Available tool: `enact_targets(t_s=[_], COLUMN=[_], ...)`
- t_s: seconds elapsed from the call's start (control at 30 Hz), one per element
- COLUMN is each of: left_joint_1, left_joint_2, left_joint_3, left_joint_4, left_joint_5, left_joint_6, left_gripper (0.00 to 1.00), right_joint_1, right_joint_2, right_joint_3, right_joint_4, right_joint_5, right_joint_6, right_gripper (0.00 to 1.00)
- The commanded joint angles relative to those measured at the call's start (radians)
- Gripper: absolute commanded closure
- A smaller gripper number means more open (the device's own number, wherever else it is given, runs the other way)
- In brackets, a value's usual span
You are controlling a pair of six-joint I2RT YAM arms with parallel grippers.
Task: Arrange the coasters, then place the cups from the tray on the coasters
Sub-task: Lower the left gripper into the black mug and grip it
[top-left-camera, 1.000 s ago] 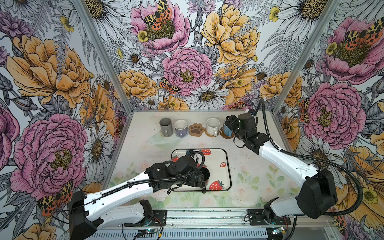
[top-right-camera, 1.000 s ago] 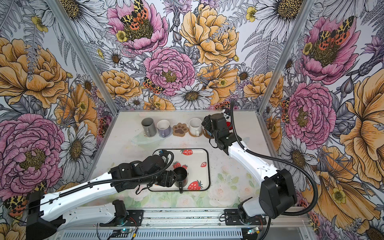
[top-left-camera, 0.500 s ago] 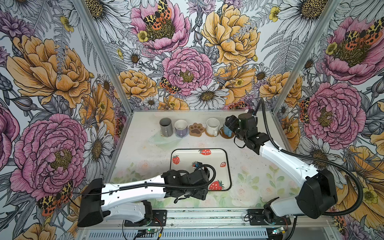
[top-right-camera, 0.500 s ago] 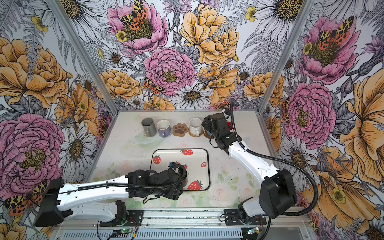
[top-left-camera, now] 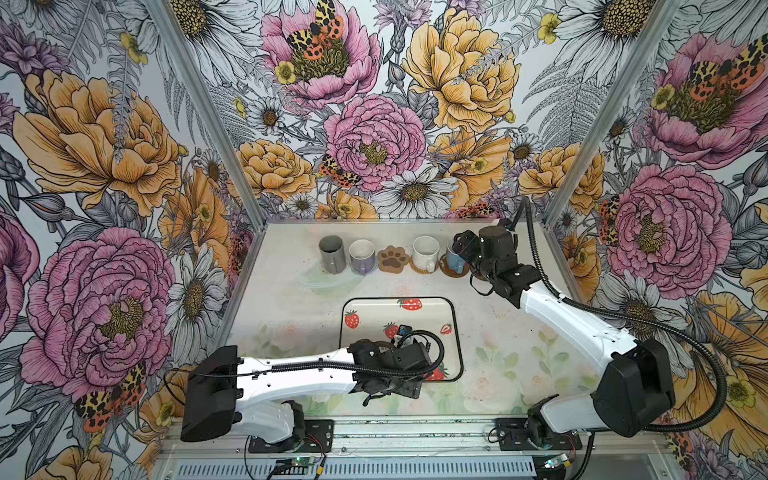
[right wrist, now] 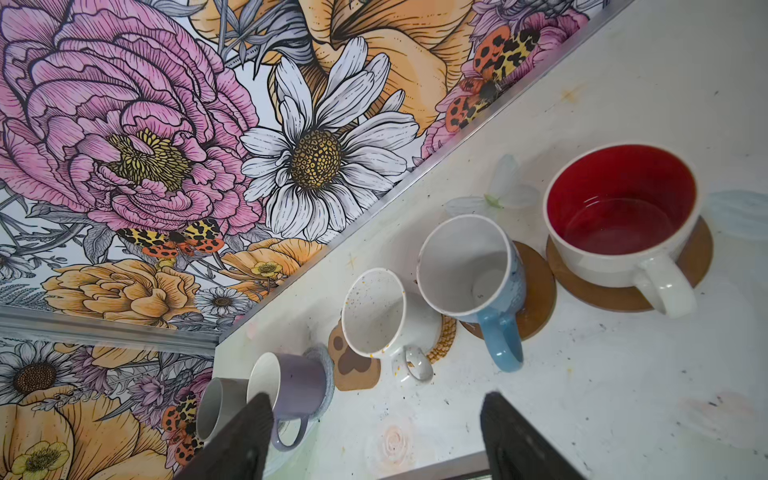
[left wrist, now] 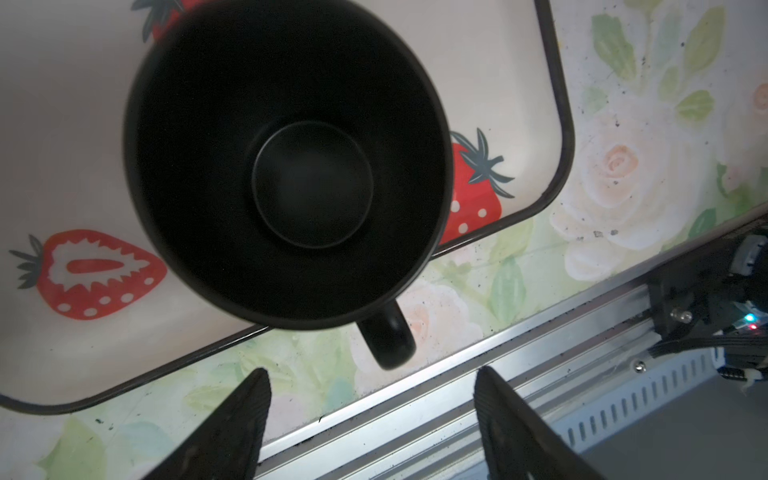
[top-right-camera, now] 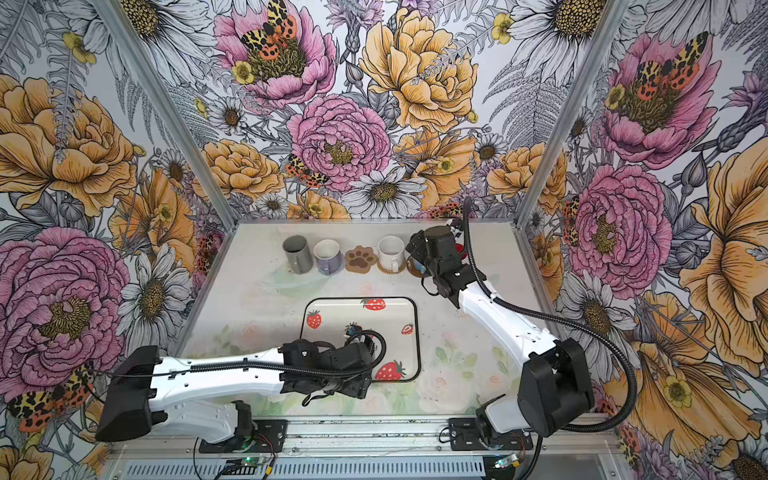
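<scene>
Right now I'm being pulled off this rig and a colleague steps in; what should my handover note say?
Left gripper: jaws open, empty, near the black mug, handle toward them. It stands near the middle of the tray's front edge; no other cup shows there.
Right gripper: jaws open, empty, by the back row's right end.
Done: lavender mug, speckled mug, light blue mug and red-lined mug each sit on a coaster. Tall grey mug ends the row; no coaster shows under it.
To do: black mug onto the empty paw coaster.
</scene>
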Motion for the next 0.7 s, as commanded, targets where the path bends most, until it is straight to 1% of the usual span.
enact_targets(t_s=[0.0,0.23,0.43,0.67], left_joint_1=[0.011,0.037,0.054,0.059], left_joint_2=[0.020,0.051,0.068,0.079], left_joint_3=[0.023,0.018,0.017,0.018], left_joint_4=[-0.001,0.002,0.002,0.009], left_joint_5=[-0.055,-0.074,-0.083,-0.088], left_joint_6=[-0.013,-0.017,-0.016,-0.006], left_gripper=[0.22,0.31,0.37,0.46], right_joint_1=[-0.009,-0.016,-0.024,-0.030], right_joint_2=[0.001,0.002,0.005,0.019], right_joint_3=[0.017,0.015,0.014,0.019], right_joint_4=[-0.005,-0.004,-0.004,-0.005], right_joint_5=[-0.009,-0.023,-0.030,-0.048], right_joint_6=[-0.018,-0.020,-0.018,-0.019], right_gripper=[0.19,0.19,0.19,0.19])
